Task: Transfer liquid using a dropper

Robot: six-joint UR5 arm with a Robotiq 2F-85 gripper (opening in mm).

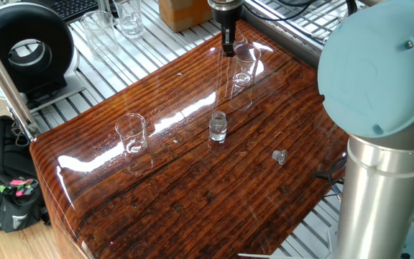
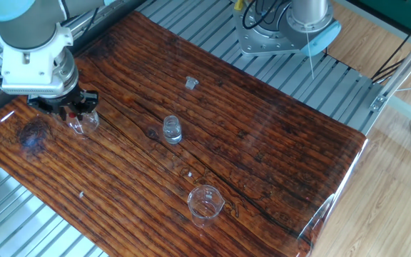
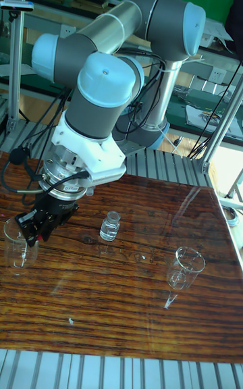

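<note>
My gripper (image 2: pixel 68 109) hangs at the table's far corner, right over a small clear beaker (image 2: pixel 84 123). It is shut on the dropper (image 2: pixel 71 112), of which only a bit of red bulb shows between the fingers. In one fixed view the gripper (image 1: pixel 228 49) stands just above and left of the same beaker (image 1: pixel 244 66). The tall fixed view puts the gripper (image 3: pixel 35 227) beside that beaker (image 3: pixel 16 244). The dropper's thin tube is too faint to trace. A small clear vial (image 1: pixel 218 127) stands mid-table. The liquid is too clear to make out.
A second clear beaker (image 1: pixel 131 134) stands near the table's other end. A small loose cap (image 1: pixel 279 156) lies on the wood near the arm's base (image 1: pixel 387 187). Glassware (image 1: pixel 129 17) and a black fan (image 1: pixel 26 49) sit off the table.
</note>
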